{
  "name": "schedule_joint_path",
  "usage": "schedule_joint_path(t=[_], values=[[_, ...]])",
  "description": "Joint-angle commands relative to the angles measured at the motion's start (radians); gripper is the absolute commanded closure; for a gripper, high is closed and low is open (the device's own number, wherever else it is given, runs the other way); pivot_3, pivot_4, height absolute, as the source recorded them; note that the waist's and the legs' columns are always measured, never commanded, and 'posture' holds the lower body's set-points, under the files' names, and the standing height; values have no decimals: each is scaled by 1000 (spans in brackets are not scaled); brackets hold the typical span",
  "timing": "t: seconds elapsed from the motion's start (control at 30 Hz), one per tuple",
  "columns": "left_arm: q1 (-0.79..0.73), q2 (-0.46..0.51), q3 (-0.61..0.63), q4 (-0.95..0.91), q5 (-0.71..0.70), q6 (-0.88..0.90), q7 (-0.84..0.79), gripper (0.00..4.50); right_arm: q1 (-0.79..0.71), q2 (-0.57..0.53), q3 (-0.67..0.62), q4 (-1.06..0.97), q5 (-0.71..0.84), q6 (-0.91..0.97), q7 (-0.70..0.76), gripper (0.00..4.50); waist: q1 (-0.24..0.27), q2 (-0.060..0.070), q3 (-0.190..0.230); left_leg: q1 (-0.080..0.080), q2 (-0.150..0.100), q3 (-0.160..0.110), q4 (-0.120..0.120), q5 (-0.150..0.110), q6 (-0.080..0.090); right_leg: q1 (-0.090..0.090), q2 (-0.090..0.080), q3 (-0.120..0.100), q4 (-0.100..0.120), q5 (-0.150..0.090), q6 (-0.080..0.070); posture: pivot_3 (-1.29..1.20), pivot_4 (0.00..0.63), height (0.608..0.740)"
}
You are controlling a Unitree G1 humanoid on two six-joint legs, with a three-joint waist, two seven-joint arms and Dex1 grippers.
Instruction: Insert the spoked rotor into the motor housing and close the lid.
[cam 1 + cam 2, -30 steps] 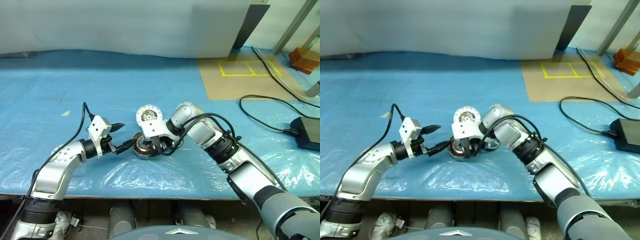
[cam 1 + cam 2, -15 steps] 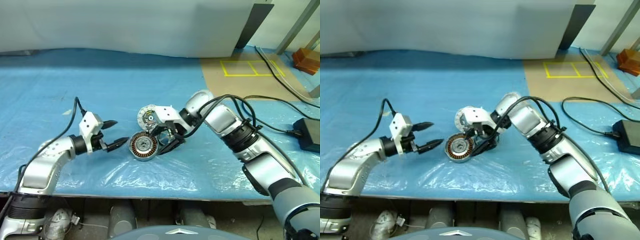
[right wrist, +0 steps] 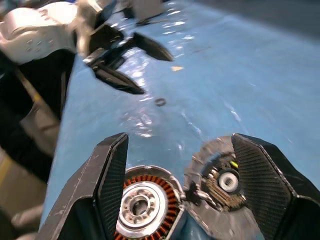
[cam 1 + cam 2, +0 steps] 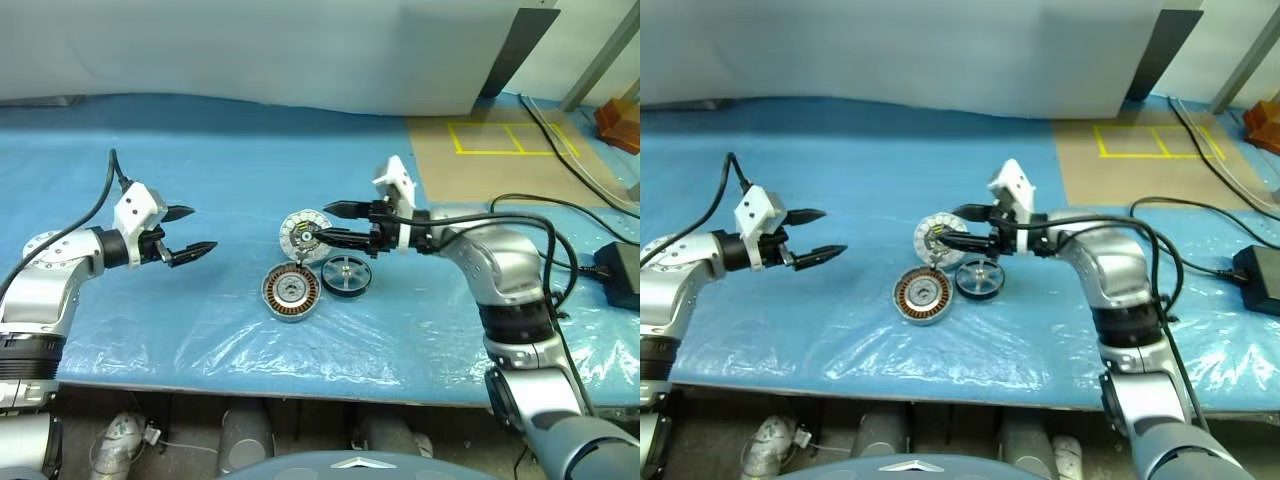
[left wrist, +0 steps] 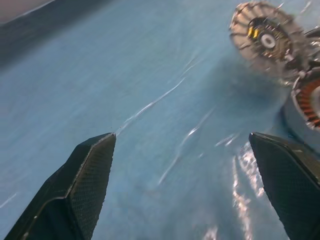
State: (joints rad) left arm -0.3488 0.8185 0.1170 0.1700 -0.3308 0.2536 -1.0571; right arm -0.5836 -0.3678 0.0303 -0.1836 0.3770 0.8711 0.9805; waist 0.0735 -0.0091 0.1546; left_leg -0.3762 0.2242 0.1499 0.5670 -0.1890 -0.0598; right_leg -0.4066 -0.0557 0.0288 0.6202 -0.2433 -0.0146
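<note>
Your right gripper (image 4: 330, 223) hangs with its fingers spread and nothing between them, just above the lid (image 4: 302, 234), which sits tilted on the blue sheet (image 4: 230, 180). Your left gripper (image 4: 190, 231) is also spread wide and empty, well to the left of the parts. The motor housing (image 4: 291, 291) sits just near of the lid, and the spoked rotor (image 4: 346, 275) lies right beside it, not inserted.
</note>
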Motion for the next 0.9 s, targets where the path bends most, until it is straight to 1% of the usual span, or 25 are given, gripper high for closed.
schedule_joint_path(t=[0.03, 0.13, 0.27, 0.33, 0.4, 0.57, 0.73, 0.9], values=[[-20, -2, 0, 50, 19, -34, -5, 0, 70, 20, -49, -107, 42, 33, -117, 1066, 1, 0, 0, 0, 0, 0, 0, 0, 0, 0, 0, 0, 0, 0, 0, 0, 150, 740], [-23, -48, 10, 140, 78, -94, 111, 0, 125, 29, -49, -134, 38, 22, -185, 1066, -1, 1, 0, 1, 0, 0, -1, 0, 0, 0, -1, 0, 1, 0, 0, 0, 150, 740], [38, -129, 35, 116, 80, -105, 211, 0, 163, 36, -43, -144, 40, 3, -246, 1066, -2, 0, 0, 1, -1, 0, 0, 0, 0, 0, -2, 0, 1, 0, 0, 0, 150, 740], [51, -170, 39, 161, 132, -142, 328, 0, 182, 38, -37, -142, 41, -13, -262, 1066, -2, 0, 0, 0, -1, 0, -1, 0, 0, 0, -2, 0, 0, 0, 1, 0, 150, 740], [71, -198, 30, 187, 165, -164, 390, 0, 196, 38, -26, -131, 34, -32, -274, 1066, -2, 0, 0, 0, 0, -1, -1, 0, 0, 0, -1, -1, 0, 0, 1, 0, 150, 740], [116, -239, 58, 225, 164, -179, 463, 0, 189, 40, -12, -92, 36, -57, -288, 1066, -3, 0, 0, 0, -1, -1, -1, 0, 0, 1, -2, 0, -1, 0, 1, 0, 150, 740], [166, -259, 41, 245, 176, -192, 465, 0, 173, 35, 9, -36, 22, -94, -284, 1066, -5, 1, 0, 4, -1, -1, -1, 0, 0, 3, -2, 0, 0, 0, 1, 0, 150, 740], [181, -271, 33, 305, 186, -197, 480, 0, 158, 41, 24, -7, 27, -110, -286, 1066, -5, 5, -3, 7, -1, 0, -2, 0, 0, 5, -2, 1, 0, 0, 1, 0, 150, 740]])
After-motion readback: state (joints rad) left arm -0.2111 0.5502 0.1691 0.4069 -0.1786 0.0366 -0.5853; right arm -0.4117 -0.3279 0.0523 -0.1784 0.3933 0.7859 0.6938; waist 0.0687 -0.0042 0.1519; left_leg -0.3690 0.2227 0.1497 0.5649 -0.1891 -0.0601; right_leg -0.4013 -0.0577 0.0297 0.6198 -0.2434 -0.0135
